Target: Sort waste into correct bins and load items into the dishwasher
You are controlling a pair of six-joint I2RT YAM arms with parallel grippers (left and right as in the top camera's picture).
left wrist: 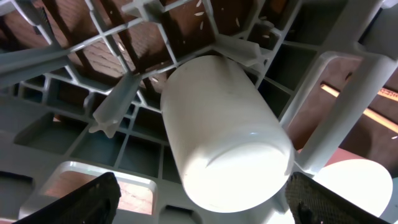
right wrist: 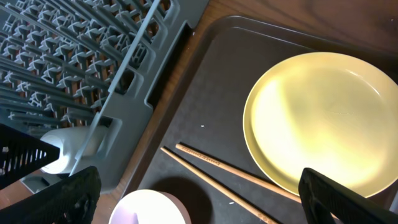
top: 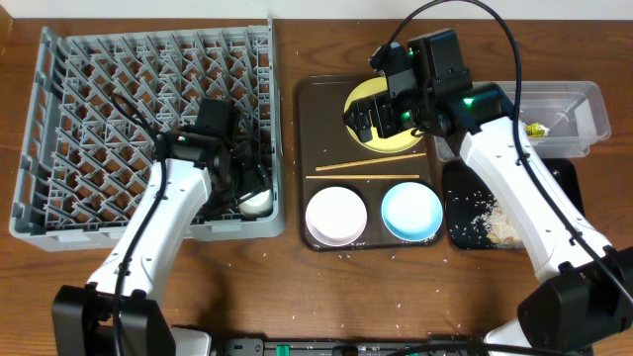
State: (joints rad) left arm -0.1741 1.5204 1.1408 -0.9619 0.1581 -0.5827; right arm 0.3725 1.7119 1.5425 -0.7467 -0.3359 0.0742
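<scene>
The grey dish rack [top: 99, 99] stands at the left. A small white cup [top: 254, 203] stands upside down in the rack's front right corner. My left gripper [top: 240, 183] is open around the cup [left wrist: 224, 124], fingers [left wrist: 199, 199] apart from it. My right gripper [top: 371, 119] is open and empty above the yellow plate [top: 396, 140], which also shows in the right wrist view [right wrist: 323, 118]; its fingers [right wrist: 199, 199] hang over the plate. Chopsticks [top: 366, 171], white bowl [top: 336, 215] and light blue bowl [top: 411, 211] sit on the brown tray [top: 321, 129].
A clear tub [top: 574, 104] at the back right holds a green-and-yellow wrapper [top: 537, 130]. A black tray [top: 564, 183] in front of it holds rice and a white paper piece [top: 499, 225]. Rice grains [top: 396, 297] lie scattered on the wooden table.
</scene>
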